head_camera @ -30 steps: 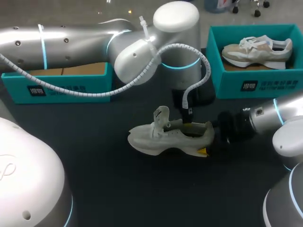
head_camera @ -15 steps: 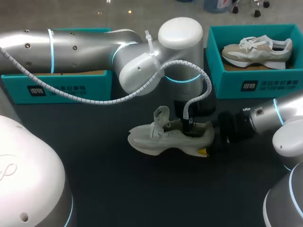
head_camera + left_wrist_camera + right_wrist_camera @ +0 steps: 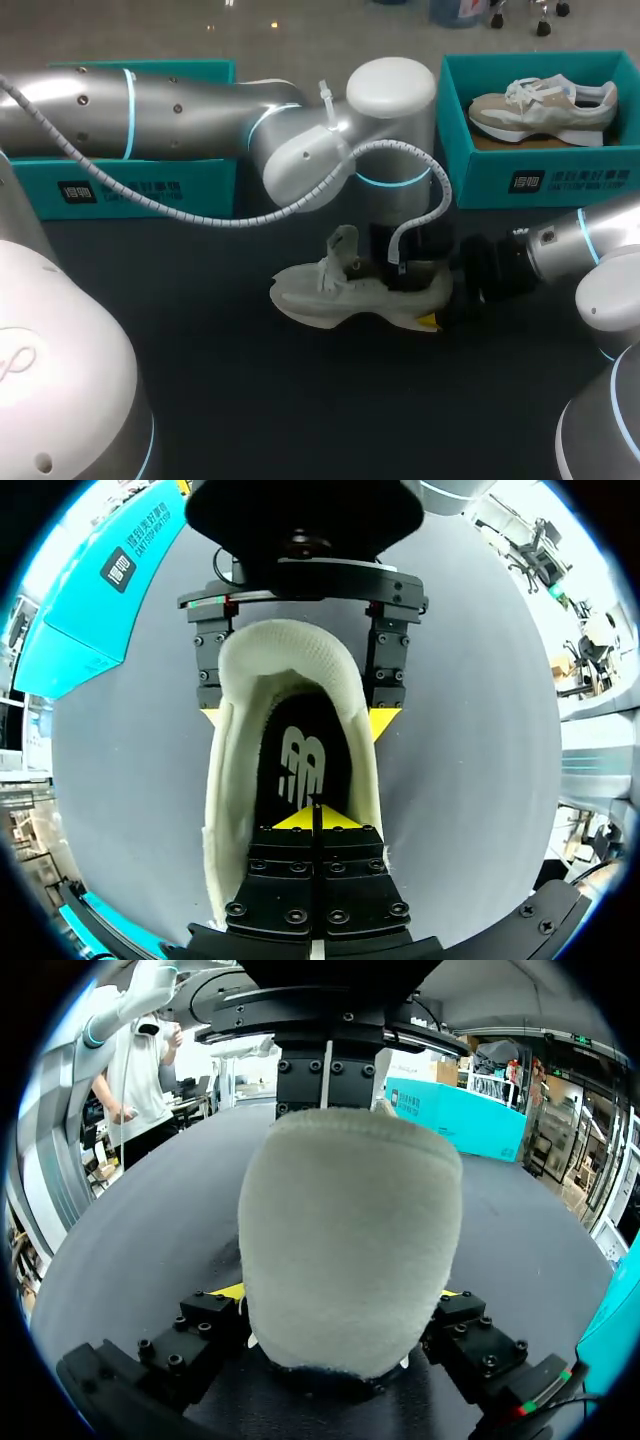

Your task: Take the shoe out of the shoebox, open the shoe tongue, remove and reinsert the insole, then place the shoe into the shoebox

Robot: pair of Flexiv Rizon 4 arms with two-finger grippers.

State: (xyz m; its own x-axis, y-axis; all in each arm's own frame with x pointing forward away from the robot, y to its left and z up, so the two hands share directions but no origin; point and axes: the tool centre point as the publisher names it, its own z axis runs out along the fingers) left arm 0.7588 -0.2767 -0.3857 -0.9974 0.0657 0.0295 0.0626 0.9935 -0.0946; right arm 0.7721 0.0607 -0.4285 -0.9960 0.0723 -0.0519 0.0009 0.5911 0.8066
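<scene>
Left gripper (image 3: 312,816) lowered into shoe (image 3: 322,296).

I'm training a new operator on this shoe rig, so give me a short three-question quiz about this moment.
1. True or false: the right gripper clamps the heel of the shoe on the table.
2. Where is the left gripper? A) inside that shoe's opening B) in a box C) over bare table
3. Fill in: the shoebox at right holds ___ other shoe.
Key: 1 true; 2 A; 3 one.
</scene>
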